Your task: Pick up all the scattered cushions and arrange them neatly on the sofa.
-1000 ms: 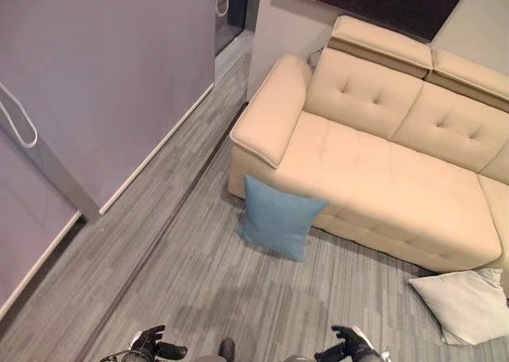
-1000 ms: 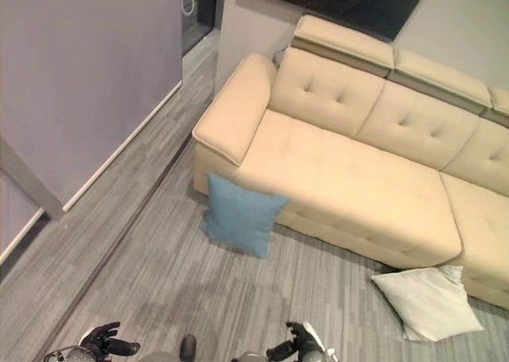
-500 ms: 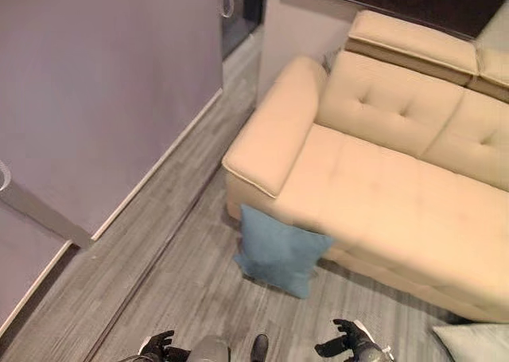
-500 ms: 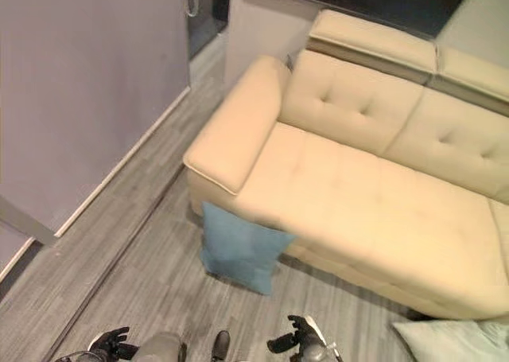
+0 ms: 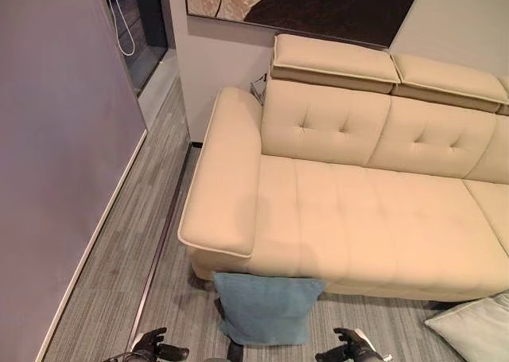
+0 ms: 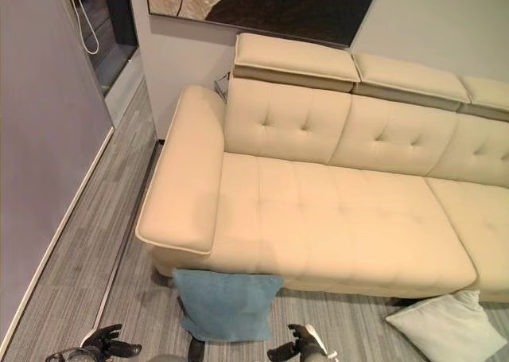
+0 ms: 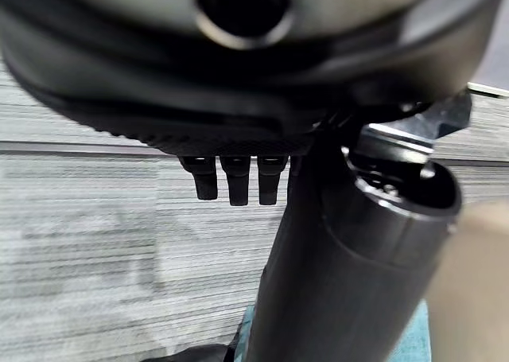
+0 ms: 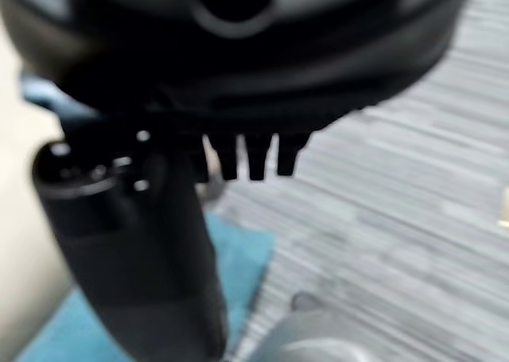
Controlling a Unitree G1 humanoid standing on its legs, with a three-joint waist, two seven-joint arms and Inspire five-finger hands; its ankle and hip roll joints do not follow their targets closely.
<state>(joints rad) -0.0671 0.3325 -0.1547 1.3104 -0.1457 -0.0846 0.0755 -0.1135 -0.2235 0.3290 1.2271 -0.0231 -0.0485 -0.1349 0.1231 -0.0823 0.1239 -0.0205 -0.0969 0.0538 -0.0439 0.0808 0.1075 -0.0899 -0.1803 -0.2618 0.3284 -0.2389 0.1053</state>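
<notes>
A blue cushion [image 5: 266,308] stands on the floor, leaning against the front of the beige sofa [image 5: 358,219] below its left armrest. A pale grey cushion [image 6: 445,328] lies on the floor by the sofa's front at the right. My left hand [image 5: 151,348] and right hand [image 5: 350,348] hang low near me, one to each side of the blue cushion and short of it. Both are open, with relaxed fingers [image 7: 231,183] and nothing in them. A corner of the blue cushion [image 8: 238,258] lies past my right hand.
A lilac wall [image 5: 56,139] runs along the left, with a dark doorway [image 5: 139,20] at its far end. A large picture [image 5: 318,4] hangs above the sofa's backrest. Grey striped flooring [image 5: 119,266] lies between wall and sofa.
The whole view has swung round and nearer, so the sofa now faces me squarely and the blue cushion sits close in front. Both hands stay low and empty.
</notes>
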